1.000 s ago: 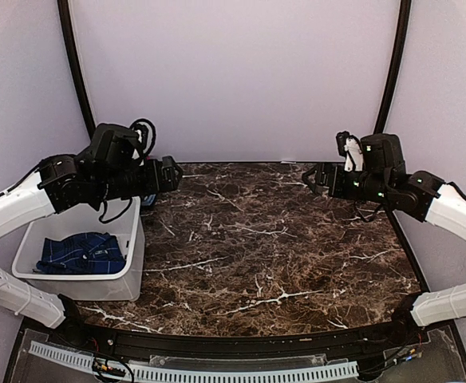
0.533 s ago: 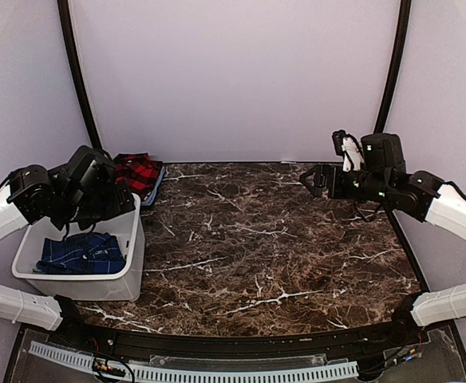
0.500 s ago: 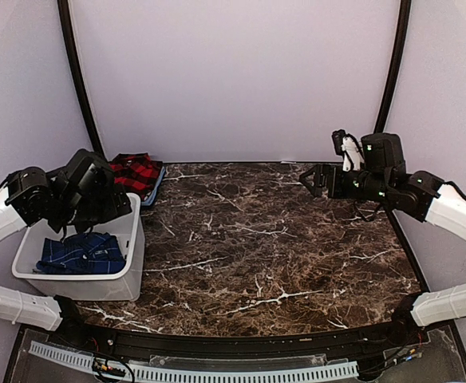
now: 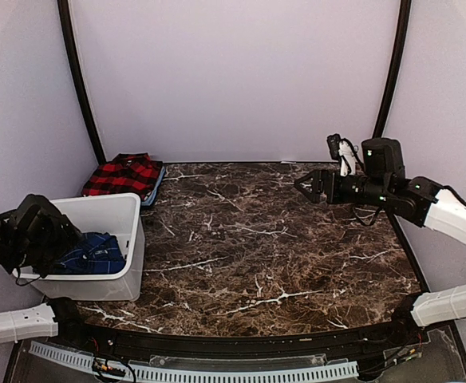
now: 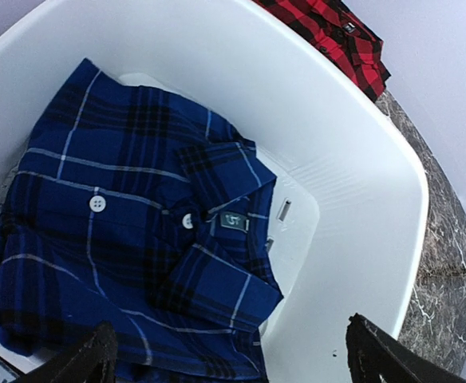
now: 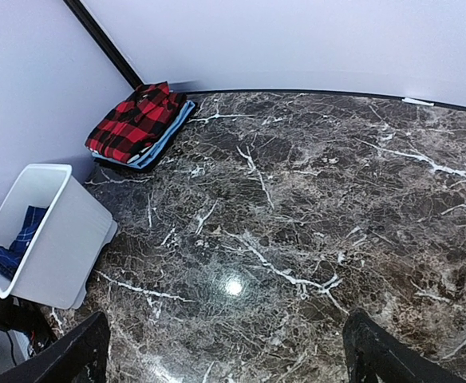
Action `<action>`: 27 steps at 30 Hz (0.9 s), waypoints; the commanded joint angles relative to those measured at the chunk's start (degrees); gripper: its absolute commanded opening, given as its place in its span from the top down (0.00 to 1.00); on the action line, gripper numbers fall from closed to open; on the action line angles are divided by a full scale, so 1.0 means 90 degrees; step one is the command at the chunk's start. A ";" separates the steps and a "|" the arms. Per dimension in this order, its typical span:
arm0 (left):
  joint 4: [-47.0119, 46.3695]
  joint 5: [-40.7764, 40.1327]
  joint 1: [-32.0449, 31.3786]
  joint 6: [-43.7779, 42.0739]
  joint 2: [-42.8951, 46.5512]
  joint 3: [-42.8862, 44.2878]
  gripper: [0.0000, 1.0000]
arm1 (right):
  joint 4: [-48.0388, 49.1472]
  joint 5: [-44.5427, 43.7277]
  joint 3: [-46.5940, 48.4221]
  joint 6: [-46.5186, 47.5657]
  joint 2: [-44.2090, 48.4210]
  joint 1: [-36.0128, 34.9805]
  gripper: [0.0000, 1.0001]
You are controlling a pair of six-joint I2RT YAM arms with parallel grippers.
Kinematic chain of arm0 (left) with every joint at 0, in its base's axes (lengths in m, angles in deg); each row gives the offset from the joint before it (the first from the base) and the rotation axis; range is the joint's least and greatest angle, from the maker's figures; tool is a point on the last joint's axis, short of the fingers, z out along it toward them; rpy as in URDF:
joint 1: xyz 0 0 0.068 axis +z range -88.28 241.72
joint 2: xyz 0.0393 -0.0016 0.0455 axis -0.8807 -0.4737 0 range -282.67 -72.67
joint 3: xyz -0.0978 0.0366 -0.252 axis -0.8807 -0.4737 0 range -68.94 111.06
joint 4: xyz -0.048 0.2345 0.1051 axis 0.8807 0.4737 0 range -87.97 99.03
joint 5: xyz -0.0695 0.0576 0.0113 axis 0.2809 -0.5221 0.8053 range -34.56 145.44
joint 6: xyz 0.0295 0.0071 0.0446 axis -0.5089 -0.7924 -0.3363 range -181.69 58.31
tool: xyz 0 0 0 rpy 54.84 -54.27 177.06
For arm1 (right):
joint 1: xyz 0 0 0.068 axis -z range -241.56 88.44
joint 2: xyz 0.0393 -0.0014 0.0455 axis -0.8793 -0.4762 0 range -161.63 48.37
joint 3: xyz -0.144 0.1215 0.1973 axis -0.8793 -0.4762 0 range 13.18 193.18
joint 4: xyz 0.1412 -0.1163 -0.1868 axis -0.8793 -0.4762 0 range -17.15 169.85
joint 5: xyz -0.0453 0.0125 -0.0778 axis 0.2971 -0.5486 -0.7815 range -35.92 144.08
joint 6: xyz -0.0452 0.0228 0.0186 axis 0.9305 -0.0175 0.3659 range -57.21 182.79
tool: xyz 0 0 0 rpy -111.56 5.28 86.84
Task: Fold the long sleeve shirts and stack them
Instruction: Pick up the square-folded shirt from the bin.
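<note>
The dark blue plaid shirt (image 5: 137, 239) with white lines and white buttons lies crumpled in a white bin (image 5: 361, 159). It also shows in the top view (image 4: 93, 254). The red-and-black shirt (image 4: 123, 175) lies folded at the table's back left corner, on top of a light blue cloth (image 6: 165, 137). My left gripper (image 5: 233, 359) hangs open and empty just above the blue shirt, over the bin's near left side (image 4: 67, 239). My right gripper (image 4: 303, 185) is open and empty, held above the table's back right, pointing left.
The white bin (image 4: 121, 215) stands at the left edge of the dark marble table (image 4: 273, 247). The red shirt's stack lies just behind it. Purple walls and two black poles (image 4: 77, 80) close the back.
My left arm has swung from the back left corner down to the bin, uncovering the red-and-black shirt. My right gripper has shifted slightly left.
</note>
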 commanded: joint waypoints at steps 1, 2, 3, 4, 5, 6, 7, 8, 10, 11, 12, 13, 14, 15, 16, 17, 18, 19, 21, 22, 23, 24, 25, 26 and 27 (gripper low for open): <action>0.0344 0.0052 0.0143 0.0551 0.0236 -0.0390 0.01 | 0.0479 0.0365 -0.0125 -0.0071 0.0130 -0.0043 0.01; 0.0339 0.0038 0.0160 0.0570 0.0226 -0.0356 0.01 | 0.0489 0.0399 -0.0132 -0.0070 0.0136 -0.0038 0.01; 0.0340 -0.0017 0.0163 0.0511 0.0159 -0.0306 0.01 | 0.0495 0.0422 -0.0142 -0.0075 0.0134 -0.0040 0.01; 0.0342 -0.0061 0.0175 0.0442 0.0099 -0.0145 0.01 | 0.0486 0.0445 -0.0139 -0.0057 0.0122 -0.0038 0.01; 0.0343 -0.0122 0.0190 0.0288 -0.0036 -0.0054 0.01 | 0.0467 0.0461 -0.0131 -0.0038 0.0112 -0.0037 0.01; 0.0344 -0.0160 0.0263 0.0214 -0.0168 0.0111 0.01 | 0.0454 0.0466 -0.0126 -0.0021 0.0111 -0.0040 0.01; 0.0344 -0.0166 0.0307 0.0075 -0.0225 0.0171 0.01 | 0.0451 0.0480 -0.0125 -0.0013 0.0108 -0.0035 0.01; 0.0344 -0.0180 0.0431 0.0019 -0.0315 0.0268 0.01 | 0.0451 0.0480 -0.0120 -0.0011 0.0103 -0.0038 0.01; 0.0344 -0.0271 0.0617 -0.0185 -0.0428 0.0392 0.01 | 0.0464 0.0503 -0.0120 -0.0011 0.0102 -0.0037 0.01; 0.0344 -0.0305 0.0690 -0.0345 -0.0468 0.0439 0.01 | 0.0483 0.0518 -0.0129 -0.0011 0.0098 -0.0037 0.01; 0.0344 -0.0366 0.0856 -0.0543 -0.0547 0.0527 0.01 | 0.0501 0.0526 -0.0134 -0.0024 0.0099 -0.0035 0.01; 0.0344 -0.0396 0.0951 -0.0656 -0.0586 0.0565 0.01 | 0.0517 0.0539 -0.0135 -0.0028 0.0097 -0.0032 0.02; 0.0344 -0.0443 0.1163 -0.0868 -0.0664 0.0622 0.01 | 0.0532 0.0561 -0.0140 -0.0038 0.0082 -0.0037 0.01; 0.0344 -0.0459 0.1275 -0.0989 -0.0698 0.0632 0.01 | 0.0545 0.0594 -0.0136 -0.0040 0.0071 -0.0032 0.01; 0.0344 -0.0495 0.1510 -0.1217 -0.0760 0.0639 0.01 | 0.0562 0.0620 -0.0136 -0.0046 0.0053 -0.0039 0.01; 0.0344 -0.0510 0.1620 -0.1306 -0.0790 0.0631 0.01 | 0.0575 0.0648 -0.0136 -0.0050 0.0041 -0.0039 0.01; 0.0339 -0.0520 0.1838 -0.1440 -0.0820 0.0595 0.01 | 0.0577 0.0670 -0.0133 -0.0058 0.0016 -0.0037 0.01; 0.0337 -0.0527 0.1935 -0.1486 -0.0820 0.0579 0.01 | 0.0578 0.0704 -0.0119 -0.0059 -0.0006 -0.0037 0.01; 0.0334 -0.0573 0.2242 -0.1619 -0.0774 0.0566 0.01 | 0.0580 0.0746 -0.0114 -0.0059 -0.0042 -0.0042 0.01; 0.0329 -0.0590 0.2318 -0.1685 -0.0731 0.0570 0.01 | 0.0587 0.0780 -0.0115 -0.0068 -0.0059 -0.0040 0.01; 0.0332 -0.0581 0.2438 -0.1720 -0.0727 0.0565 0.01 | 0.0592 0.0802 -0.0118 -0.0075 -0.0079 -0.0040 0.01; 0.0334 -0.0526 0.2488 -0.1800 -0.0743 0.0554 0.01 | 0.0605 0.0821 -0.0129 -0.0077 -0.0095 -0.0040 0.01; 0.0334 -0.0486 0.2563 -0.1836 -0.0747 0.0512 0.01 | 0.0615 0.0858 -0.0134 -0.0079 -0.0112 -0.0038 0.01; 0.0334 -0.0392 0.2595 -0.1883 -0.0743 0.0474 0.01 | 0.0633 0.0880 -0.0149 -0.0084 -0.0132 -0.0041 0.01; 0.0339 -0.0315 0.2661 -0.1892 -0.0684 0.0370 0.01 | 0.0648 0.0908 -0.0159 -0.0089 -0.0145 -0.0033 0.01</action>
